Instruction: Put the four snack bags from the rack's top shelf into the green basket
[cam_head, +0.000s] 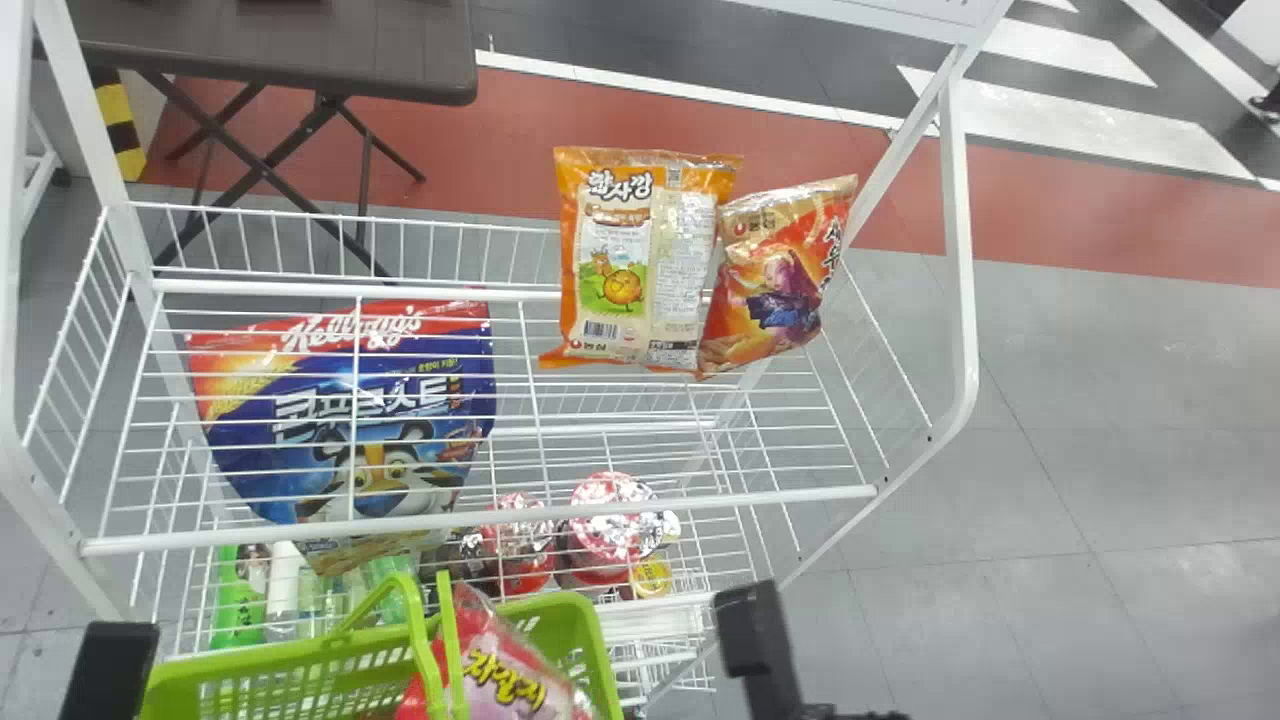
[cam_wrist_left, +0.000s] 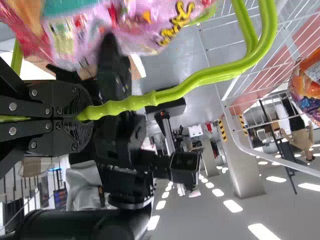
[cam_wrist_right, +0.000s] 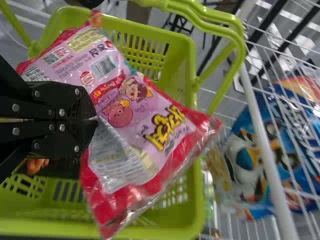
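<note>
Right wrist view: right gripper (cam_wrist_right: 94, 120) pinches pink-and-red plastic snack bag (cam_wrist_right: 125, 102), green slotted-plastic basket (cam_wrist_right: 190, 75) below its fingers (left gripper (cam_wrist_left: 85, 117) clamps basket handle (cam_wrist_left: 200, 79)); placing step, likely lower, then release.

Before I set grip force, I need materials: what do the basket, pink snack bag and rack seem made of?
Green basket: likely moulded plastic, satin, with evenly slotted walls. Pink snack bag: glossy printed film, creased and shiny along its edge; any lining I can't tell. White rack: probably metal, painted or coated, given its thin, straight, smooth wires.
</note>
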